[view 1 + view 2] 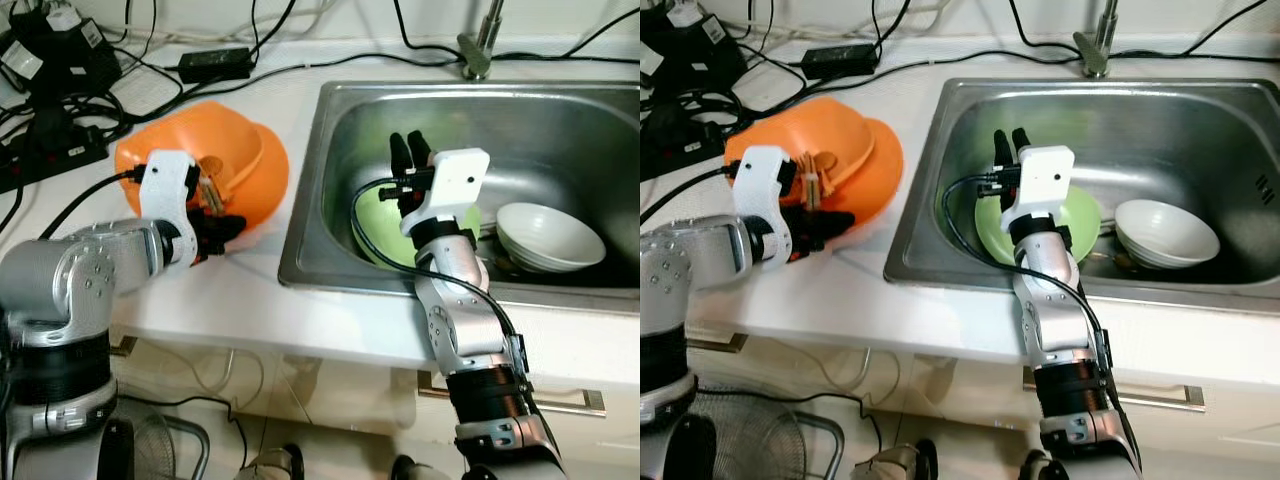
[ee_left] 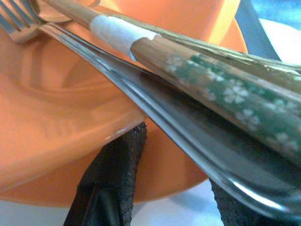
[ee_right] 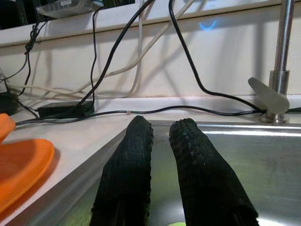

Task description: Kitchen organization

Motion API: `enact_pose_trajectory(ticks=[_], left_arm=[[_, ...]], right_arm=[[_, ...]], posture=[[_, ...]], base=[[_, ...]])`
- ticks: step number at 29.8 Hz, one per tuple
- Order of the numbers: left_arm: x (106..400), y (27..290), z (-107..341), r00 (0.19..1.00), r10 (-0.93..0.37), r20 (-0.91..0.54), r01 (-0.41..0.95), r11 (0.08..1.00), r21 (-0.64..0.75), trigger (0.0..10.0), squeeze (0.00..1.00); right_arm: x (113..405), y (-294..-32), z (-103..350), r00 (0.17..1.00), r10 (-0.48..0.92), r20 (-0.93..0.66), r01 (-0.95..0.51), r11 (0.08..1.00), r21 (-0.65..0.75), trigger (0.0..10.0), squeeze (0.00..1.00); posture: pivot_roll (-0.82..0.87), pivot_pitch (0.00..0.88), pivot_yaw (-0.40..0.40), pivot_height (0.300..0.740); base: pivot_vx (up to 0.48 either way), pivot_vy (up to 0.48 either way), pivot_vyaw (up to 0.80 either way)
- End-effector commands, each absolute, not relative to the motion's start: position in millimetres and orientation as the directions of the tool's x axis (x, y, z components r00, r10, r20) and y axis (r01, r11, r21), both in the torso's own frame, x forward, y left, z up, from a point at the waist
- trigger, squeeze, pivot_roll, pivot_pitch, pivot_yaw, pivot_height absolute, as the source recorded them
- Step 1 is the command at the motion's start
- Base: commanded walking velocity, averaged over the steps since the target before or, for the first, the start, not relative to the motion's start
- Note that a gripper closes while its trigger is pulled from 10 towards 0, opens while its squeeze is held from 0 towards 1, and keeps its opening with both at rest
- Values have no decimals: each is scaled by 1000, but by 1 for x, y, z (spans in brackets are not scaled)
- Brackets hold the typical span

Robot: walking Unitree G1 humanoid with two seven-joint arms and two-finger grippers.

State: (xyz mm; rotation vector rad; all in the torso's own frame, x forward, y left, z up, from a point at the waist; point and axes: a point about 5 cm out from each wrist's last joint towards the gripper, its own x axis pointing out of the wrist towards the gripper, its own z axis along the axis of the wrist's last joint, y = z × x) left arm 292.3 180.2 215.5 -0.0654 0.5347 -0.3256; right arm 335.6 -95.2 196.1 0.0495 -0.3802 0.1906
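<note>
The white counter (image 1: 300, 90) ran across the scene, with the steel sink (image 1: 330, 180) sunk into it toward 2 o'clock and a faucet (image 1: 478, 45) standing at the sink's 12 o'clock rim. Black cables (image 1: 150, 60) and a power adapter (image 1: 213, 63) lay on the counter toward 10 and 11 o'clock.

At 9 o'clock from the sink sat stacked orange bowls (image 1: 240, 165). Inside the sink, a green plate (image 1: 1080, 215) lay near the 9 o'clock wall, and a white bowl (image 1: 550, 235) rested just beside it at 3 o'clock.

The right gripper (image 1: 409, 152) hung above the green plate, its fingers (image 3: 127, 179) drawn close together with only a narrow gap and nothing between them.

The left gripper (image 1: 222, 228) sat at the orange bowls' 6 o'clock edge, its fingers (image 2: 115, 174) clamped on a bundle of cutlery: a metal fork (image 2: 141, 89) and wooden chopsticks (image 2: 221, 89) with a green flowered pattern, a band of white tape (image 2: 117, 33) wrapped around them. The fork's tines reached over the orange bowl.
</note>
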Motion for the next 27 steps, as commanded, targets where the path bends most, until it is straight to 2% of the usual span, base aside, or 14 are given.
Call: enact_pose_trajectory(ticks=[1,3,7,8,9,16,21,27], left_arm=[[282,175,206,776,-325,-541,296,944,-143,10000,0],[279,174,206,779,-318,-541,289,947,-140,10000,0],[280,183,214,874,-176,-454,211,977,26,10000,0],[280,183,214,874,-176,-454,211,977,26,10000,0],[282,188,215,912,-112,-394,168,979,113,10000,0],[273,189,191,925,-112,-364,182,970,163,10000,0],[263,185,175,925,-154,-349,193,978,81,10000,0],[257,185,167,943,-167,-289,192,980,59,10000,0]], right_arm=[[335,-97,169,943,173,284,-196,979,52,10000,0],[336,-96,169,942,176,285,-199,979,52,10000,0],[340,-94,170,941,182,286,-206,977,55,10000,0],[340,-94,170,941,182,286,-206,977,55,10000,0],[341,-93,171,940,186,287,-210,976,55,10000,0],[342,-94,174,937,187,295,-212,976,55,10000,0],[342,-96,173,936,187,298,-211,976,51,10000,0],[343,-96,174,934,191,301,-215,975,48,10000,0]], posture=[[277,148,129,740],[277,148,129,740],[294,143,115,740],[294,143,115,740],[292,142,112,740],[280,144,111,740],[276,146,105,740],[274,149,99,740]], base=[[0,0,0],[0,0,0],[0,0,0],[0,0,0],[0,0,0],[0,0,0],[0,0,0],[0,0,0]])
